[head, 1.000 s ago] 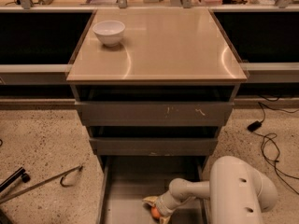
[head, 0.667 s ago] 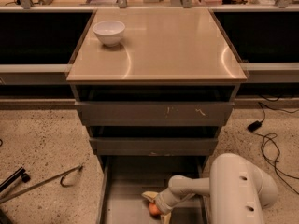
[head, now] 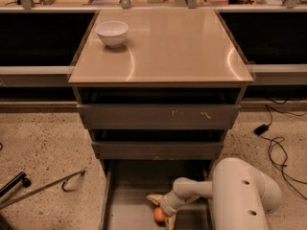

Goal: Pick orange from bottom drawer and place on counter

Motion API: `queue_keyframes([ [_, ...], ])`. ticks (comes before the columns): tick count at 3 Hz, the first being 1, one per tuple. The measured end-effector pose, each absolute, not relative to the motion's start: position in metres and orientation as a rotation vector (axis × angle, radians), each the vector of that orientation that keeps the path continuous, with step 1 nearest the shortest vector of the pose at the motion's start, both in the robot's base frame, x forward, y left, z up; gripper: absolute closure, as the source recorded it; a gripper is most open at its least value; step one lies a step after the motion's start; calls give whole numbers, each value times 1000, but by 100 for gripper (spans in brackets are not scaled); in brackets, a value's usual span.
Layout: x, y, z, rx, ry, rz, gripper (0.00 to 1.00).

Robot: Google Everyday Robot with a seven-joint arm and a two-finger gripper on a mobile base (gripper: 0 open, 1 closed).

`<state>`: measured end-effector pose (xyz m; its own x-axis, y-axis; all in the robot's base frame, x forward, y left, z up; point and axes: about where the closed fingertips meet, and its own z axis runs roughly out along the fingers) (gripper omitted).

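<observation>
The bottom drawer (head: 129, 195) is pulled open at the bottom of the camera view, a grey tray under two shut grey drawers. The orange (head: 159, 215) lies on its floor near the front. My white arm reaches in from the lower right. My gripper (head: 160, 210) is down inside the drawer, its yellowish fingers (head: 154, 199) standing on either side of the orange. The counter (head: 163, 44) is the glossy tan top of the cabinet, above.
A white bowl (head: 112, 33) stands at the counter's back left. Dark shelving units flank the cabinet. Black cables (head: 278, 143) lie on the speckled floor at right, and a metal hook tool (head: 43, 188) lies at left.
The gripper has shifted slightly left and down in the drawer, still open around the orange, which stays on the drawer floor.
</observation>
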<state>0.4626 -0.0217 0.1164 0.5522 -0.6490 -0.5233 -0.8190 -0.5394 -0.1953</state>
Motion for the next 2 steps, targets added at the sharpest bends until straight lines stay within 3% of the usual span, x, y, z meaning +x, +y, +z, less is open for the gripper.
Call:
queue_keyframes([
  [1, 463, -22, 116, -2370, 1192, 549, 0],
  [2, 463, -22, 116, -2370, 1192, 550, 19],
])
